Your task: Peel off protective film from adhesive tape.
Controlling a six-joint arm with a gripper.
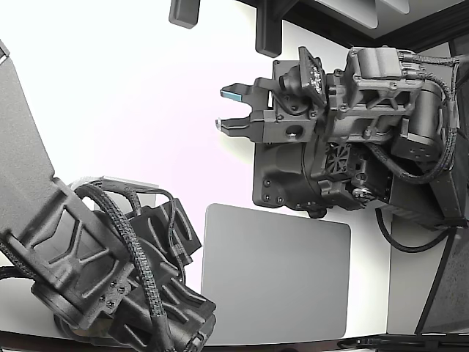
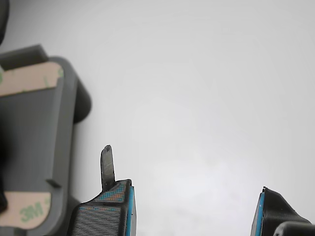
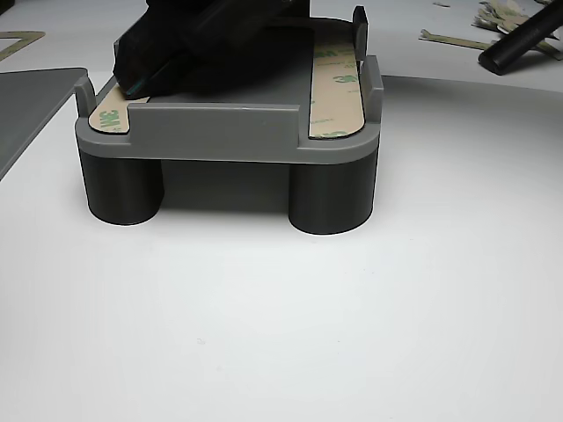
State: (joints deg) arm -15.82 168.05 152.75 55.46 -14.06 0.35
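Note:
A grey fixture [image 3: 229, 132] on round legs carries two tan tape strips with "3M" printed film, one [image 3: 334, 83] on its right side and one [image 3: 110, 112] on its left, as the other view shows them. A second arm's black gripper [image 3: 202, 44] rests on top of the fixture by the left strip. In the wrist view the fixture [image 2: 34, 142] sits beside my gripper, both strips [image 2: 27, 78] [image 2: 24, 209] showing. My gripper [image 2: 192, 206] is open and empty over bare white table, apart from the fixture. In the exterior view my gripper [image 1: 226, 108] hangs above the table.
A grey mat [image 1: 275, 279] lies on the white table near the front; it also shows in the other view [image 3: 26, 105]. The second arm [image 1: 110, 271] fills the exterior view's lower left. Loose film scraps [image 3: 493, 18] and a black bar [image 3: 523, 40] lie behind the fixture.

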